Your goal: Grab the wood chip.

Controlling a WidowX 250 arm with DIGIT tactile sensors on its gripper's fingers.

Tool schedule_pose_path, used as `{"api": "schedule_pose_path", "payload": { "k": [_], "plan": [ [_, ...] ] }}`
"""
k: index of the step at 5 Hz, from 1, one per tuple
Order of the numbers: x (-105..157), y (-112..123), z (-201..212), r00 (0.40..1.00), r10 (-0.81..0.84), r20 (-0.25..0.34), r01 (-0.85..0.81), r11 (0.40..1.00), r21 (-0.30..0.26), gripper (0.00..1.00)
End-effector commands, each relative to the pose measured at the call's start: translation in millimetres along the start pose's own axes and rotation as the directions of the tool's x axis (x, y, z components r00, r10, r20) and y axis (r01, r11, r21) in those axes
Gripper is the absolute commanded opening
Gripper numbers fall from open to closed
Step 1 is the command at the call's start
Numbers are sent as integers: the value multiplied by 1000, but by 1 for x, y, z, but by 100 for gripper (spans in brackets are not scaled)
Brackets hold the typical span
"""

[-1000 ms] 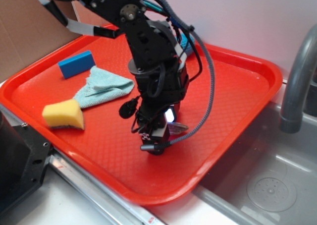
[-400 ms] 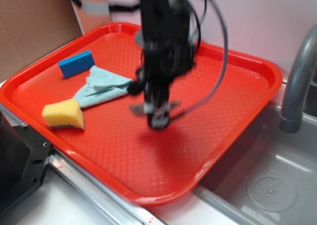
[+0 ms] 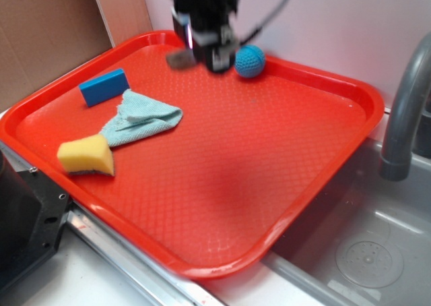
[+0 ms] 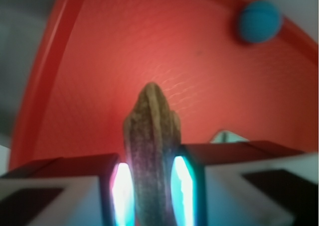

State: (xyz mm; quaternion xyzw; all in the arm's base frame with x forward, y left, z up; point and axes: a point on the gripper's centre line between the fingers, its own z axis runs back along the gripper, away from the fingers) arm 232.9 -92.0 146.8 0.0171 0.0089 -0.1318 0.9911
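gripper [image 4: 152, 186]: clamped on the chip, one finger [image 4: 60, 191] each side, lit pads pressed to its edges; blurred in the exterior view, high over the tray's far edge
chip [image 4: 151, 151]: held between the fingers, off the tray, long axis sticking out past the tips, pointed end free; in the exterior view only a grey smear left of the gripper
tray [image 3: 202, 185]: red, textured, bare in the middle
ball [image 3: 250, 61]: blue, on the tray near the far rim, just right of the gripper in the exterior view; apart from it as far as I can tell
sponge [image 3: 86, 156]: yellow wedge, near-left of tray, well apart from the gripper
cloth [image 3: 141, 120]: light blue, crumpled, between sponge and block
block [image 3: 104, 87]: blue, far-left of tray, just beside the cloth
task stage: looks done, chip lifted clear
risk 1: chip is thin and gripped on its narrow edges, so it could twist or slip out; cause would be fast arm motion, and the blur suggests speed
risk 2: long free end could catch the ball or tray rim if the arm drops or swings right
risk 3: squeezing harder could snap or splinter the sliver
faucet [image 3: 404, 110]: right, over the sink, well apart
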Motion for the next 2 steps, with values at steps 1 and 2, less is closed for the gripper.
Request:
{"api": "schedule_pose_path", "payload": {
  "k": [1,2],
  "plan": [
    [-25,46,79,920,376,112,-364,924,-114,0],
    [-19,43,85,917,370,153,-369,929,-31,0]
  ]
}}
